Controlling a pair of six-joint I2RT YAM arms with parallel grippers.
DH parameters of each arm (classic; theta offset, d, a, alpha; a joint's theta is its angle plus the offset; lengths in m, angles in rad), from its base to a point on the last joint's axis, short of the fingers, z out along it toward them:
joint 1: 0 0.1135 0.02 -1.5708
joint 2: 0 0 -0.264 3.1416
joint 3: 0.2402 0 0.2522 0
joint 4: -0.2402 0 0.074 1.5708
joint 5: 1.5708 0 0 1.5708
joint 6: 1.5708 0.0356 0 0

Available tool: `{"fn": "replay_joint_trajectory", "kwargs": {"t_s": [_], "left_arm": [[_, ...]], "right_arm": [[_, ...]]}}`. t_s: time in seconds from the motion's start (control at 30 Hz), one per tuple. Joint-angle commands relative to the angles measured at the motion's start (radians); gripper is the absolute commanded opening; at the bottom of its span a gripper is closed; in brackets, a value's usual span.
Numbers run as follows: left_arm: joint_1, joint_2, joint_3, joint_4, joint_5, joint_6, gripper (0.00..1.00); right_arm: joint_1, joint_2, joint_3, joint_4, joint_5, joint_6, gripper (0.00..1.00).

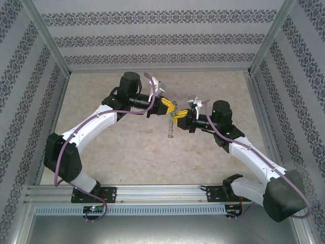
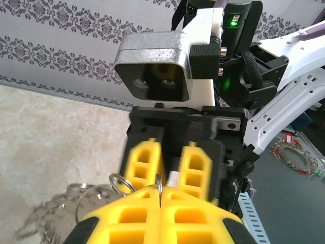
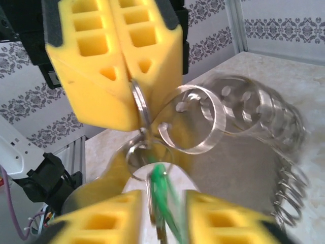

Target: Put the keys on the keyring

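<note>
Left tool [image 3: 133, 86] clamps silvery keyring [image 3: 139, 104]; right tool [image 3: 165, 206] flanks green key [image 3: 161, 182], grip unclear.

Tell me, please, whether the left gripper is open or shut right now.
Shut. The left gripper shows no gap between its yellow halves, and the thin edge of the keyring is pinched in the seam.

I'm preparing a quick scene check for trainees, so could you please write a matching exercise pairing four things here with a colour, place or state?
Things:
1 key
2 keyring
3 left gripper
4 table

Descriptions:
A shut on the keyring
B beige, marbled
C green head, between the fingers of the right gripper
D silvery, dangling

Pairs: 1-C; 2-D; 3-A; 4-B
</note>
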Motion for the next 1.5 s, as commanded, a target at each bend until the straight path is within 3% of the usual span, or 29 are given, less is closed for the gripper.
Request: {"fn": "replay_joint_trajectory", "kwargs": {"t_s": [0.0,0.37,1.1,1.47], "left_arm": [[-0.01,-0.037,0.004,0.03,0.027,0.002,0.0],[-0.009,-0.037,0.005,0.024,0.032,0.007,0.0],[-0.009,-0.024,0.011,0.033,0.035,-0.001,0.0],[-0.009,-0.023,0.012,0.048,0.034,-0.012,0.0]], "right_arm": [[-0.005,-0.03,-0.001,0.01,0.007,0.009,0.38],[-0.063,-0.126,-0.01,0.08,0.023,0.112,0.24],[-0.03,-0.044,0.045,0.192,-0.005,0.198,0.19],[-0.006,-0.025,0.061,0.194,-0.012,0.195,0.09]]}}
